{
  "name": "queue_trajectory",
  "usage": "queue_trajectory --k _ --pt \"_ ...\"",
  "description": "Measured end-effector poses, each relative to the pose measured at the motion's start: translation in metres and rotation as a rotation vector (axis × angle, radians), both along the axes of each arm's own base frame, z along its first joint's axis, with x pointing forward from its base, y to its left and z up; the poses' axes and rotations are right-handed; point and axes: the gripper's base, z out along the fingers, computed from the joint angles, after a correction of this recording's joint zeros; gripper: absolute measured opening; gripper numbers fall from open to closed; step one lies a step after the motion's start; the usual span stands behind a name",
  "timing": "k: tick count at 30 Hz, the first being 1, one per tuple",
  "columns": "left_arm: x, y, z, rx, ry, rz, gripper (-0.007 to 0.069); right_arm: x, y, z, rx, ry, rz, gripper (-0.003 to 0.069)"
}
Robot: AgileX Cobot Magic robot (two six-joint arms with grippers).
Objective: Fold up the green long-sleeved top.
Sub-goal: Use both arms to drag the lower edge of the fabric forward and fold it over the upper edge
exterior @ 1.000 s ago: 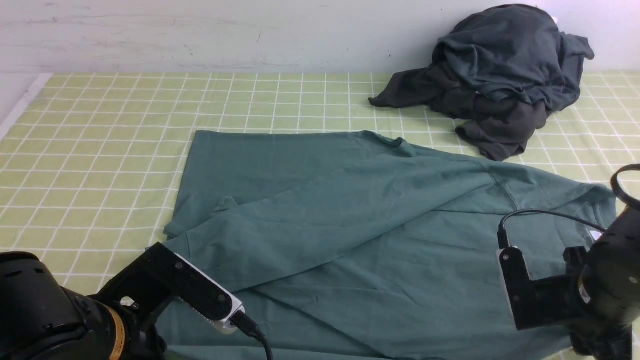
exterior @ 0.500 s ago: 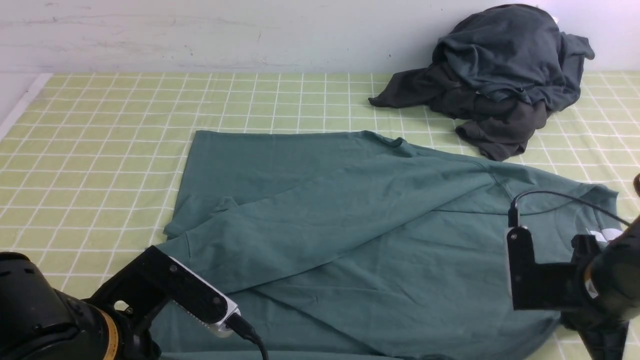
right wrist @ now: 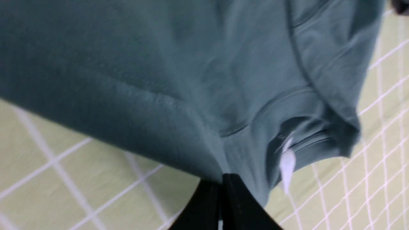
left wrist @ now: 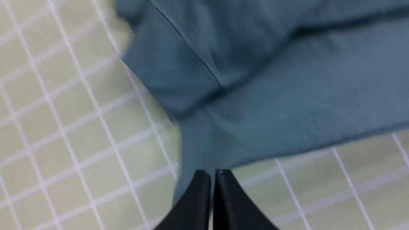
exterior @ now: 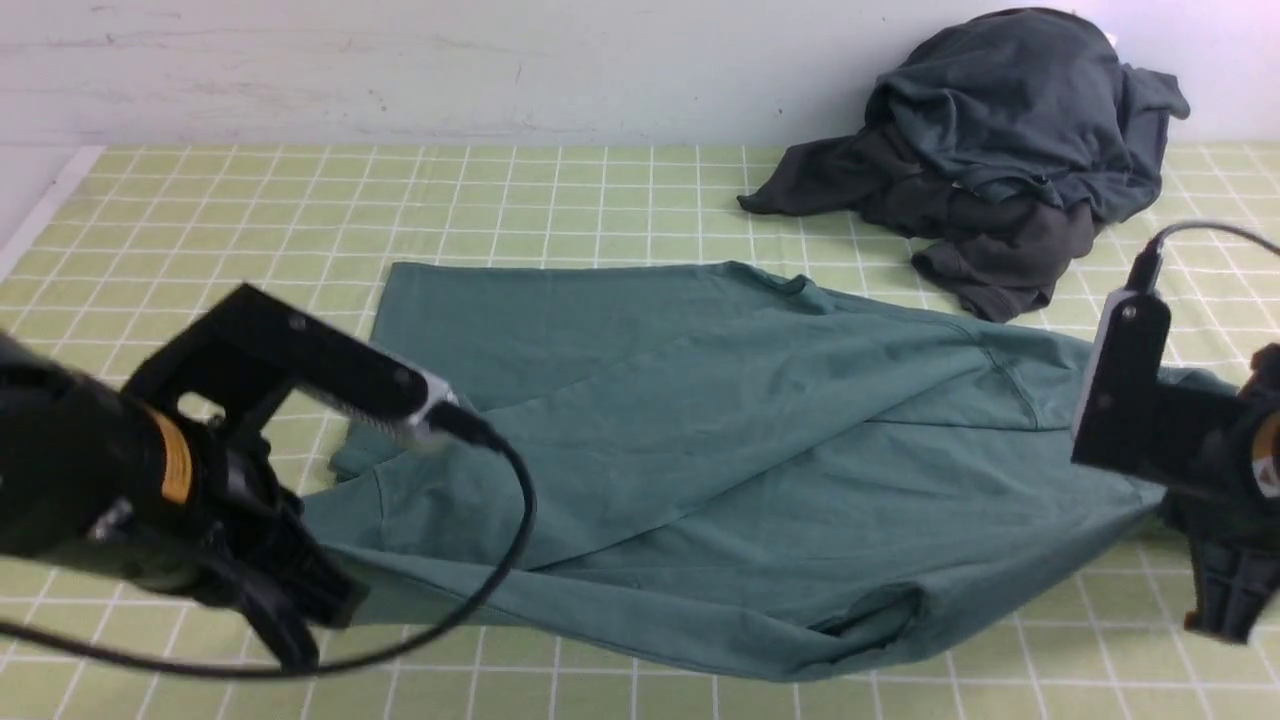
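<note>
Two dark robot arms are reaching in over a table (exterior: 560,205) covered in a pale green cloth with white grid lines. The left arm (exterior: 80,480) is coming in from the left edge of the front view, and its end effector (left wrist: 209,179) is pointing down at the near left part of the clothing. The right arm (exterior: 1225,470) is entering at the right edge, its end effector (right wrist: 222,182) hanging over the near right part. A black cable is curving from the camera mount on each arm.

There is one green long-sleeved top (exterior: 700,420), one heap of dark clothes (exterior: 1000,150), two arms and two end effectors. The top is spreading between the two end effectors and beyond them, with one long section lying slantwise across its body. The heap is sitting beyond the right end effector, near the wall (exterior: 400,70).

The left end effector is closing its fingers together on a pinch of the top's fabric. The right end effector is also clamping, its fingers together on another pinch of the same top. Between them, the near edge of the fabric is rising toward both grips and sagging in the middle, with a loose fold opening nearer the right one. A white label is showing beside the right end effector.
</note>
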Motion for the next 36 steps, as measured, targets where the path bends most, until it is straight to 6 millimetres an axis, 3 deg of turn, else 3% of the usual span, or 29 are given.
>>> queue_trajectory --k 1,2,4,6,11,13,17,21,27,30,33,36 --pt "0.002 0.001 -0.001 0.003 0.004 0.003 0.0007 0.002 0.001 0.001 -0.001 -0.005 0.003 -0.0003" --pt "0.020 0.004 0.008 -0.003 -0.028 0.030 0.0007 0.019 0.006 0.006 0.017 -0.054 -0.012 -0.0003" --pt "0.036 0.006 0.012 -0.005 -0.040 0.054 0.0007 0.030 0.009 0.008 0.022 -0.082 -0.013 -0.0003" --pt "0.076 0.008 0.015 0.003 -0.063 0.081 0.0007 0.061 0.018 0.011 0.019 -0.147 -0.004 -0.0003" --pt "0.121 0.001 -0.003 0.043 0.056 0.038 0.0007 0.101 0.027 0.006 0.010 -0.160 -0.054 -0.0003" --pt "0.120 -0.002 -0.011 0.040 0.132 0.016 0.0007 0.103 0.027 0.004 0.010 -0.139 -0.075 -0.0003" --pt "0.105 -0.012 -0.045 -0.014 0.387 -0.077 0.0019 0.093 0.022 -0.004 0.041 -0.007 -0.210 -0.0003" --pt "0.094 -0.013 -0.067 -0.035 0.458 -0.136 0.0069 0.088 0.018 -0.008 0.090 0.067 -0.278 -0.0003" --pt "0.086 -0.007 -0.110 0.020 0.427 -0.210 0.0288 0.091 0.022 -0.008 0.168 0.067 -0.247 -0.0005" --pt "0.088 -0.006 -0.124 0.048 0.444 -0.220 0.0347 0.092 0.024 -0.008 0.182 0.059 -0.234 -0.0005" --pt "0.089 -0.006 -0.137 0.062 0.484 -0.224 0.0353 0.092 0.024 -0.008 0.183 0.058 -0.231 -0.0005" --pt "0.090 -0.006 -0.140 0.073 0.497 -0.228 0.0273 0.092 0.024 -0.008 0.184 0.059 -0.231 -0.0005"
